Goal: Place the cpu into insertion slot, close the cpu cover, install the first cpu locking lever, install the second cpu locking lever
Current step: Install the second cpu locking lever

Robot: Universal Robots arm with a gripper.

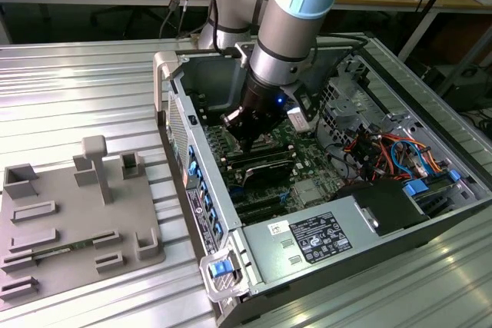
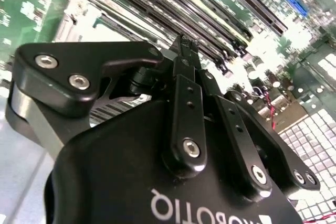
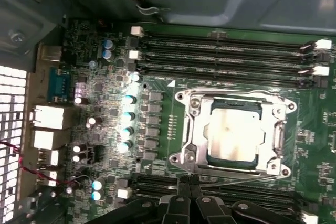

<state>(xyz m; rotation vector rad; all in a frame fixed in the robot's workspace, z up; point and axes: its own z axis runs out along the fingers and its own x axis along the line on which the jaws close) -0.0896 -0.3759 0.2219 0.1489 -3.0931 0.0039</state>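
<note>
Gripper (image 3: 188, 190) fingers pressed together, holding nothing, just beside the slot (image 3: 233, 132); cpu (image 3: 234, 129) sits in it with the cover (image 3: 195, 129) down around it. Risk: closed tips could skid off a thin lever and strike the memory slots (image 3: 220, 51) alongside. Lever positions hard to make out; the arm hides the socket in the exterior view.

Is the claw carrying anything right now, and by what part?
Nothing. The claw is shut and bare, beside the insertion slot; the cpu sits under the cpu cover.
</note>
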